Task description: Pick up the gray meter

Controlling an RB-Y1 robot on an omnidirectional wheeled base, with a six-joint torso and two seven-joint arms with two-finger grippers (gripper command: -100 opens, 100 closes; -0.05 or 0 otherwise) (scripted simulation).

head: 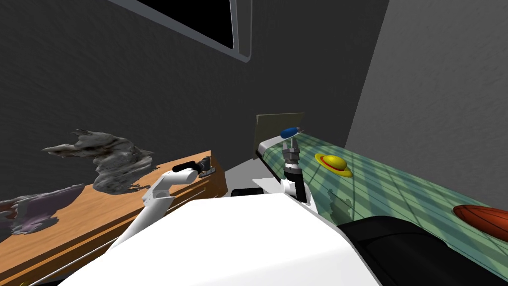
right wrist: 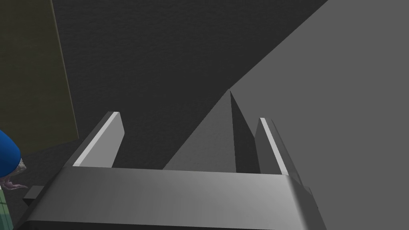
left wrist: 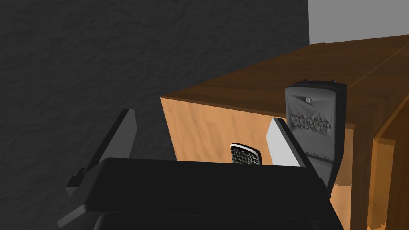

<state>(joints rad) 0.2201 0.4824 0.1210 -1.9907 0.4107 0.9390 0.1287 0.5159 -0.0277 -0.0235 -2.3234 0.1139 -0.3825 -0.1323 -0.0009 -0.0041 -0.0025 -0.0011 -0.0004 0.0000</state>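
Entry 1: gray meter (left wrist: 313, 119), at the edge of the wooden desk (left wrist: 247, 92) top, near its corner. Raised lettering on its dark face; first line reads "MADE IN U.S.A."; the two lines beneath are not legible.
Entry 2: small keypad device (left wrist: 245, 154); key marks too small to read.

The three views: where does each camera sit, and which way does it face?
Head view: from the head, forward and slightly down at a wooden cabinet and a green-checked bed; left gripper and right gripper show.
Left wrist view: on the left gripper, facing the cabinet's corner and the gray meter; open fingers show.
Right wrist view: on the right gripper, facing the wall past a blue object; open fingers show.
Shared: head and left wrist views both show the cabinet.
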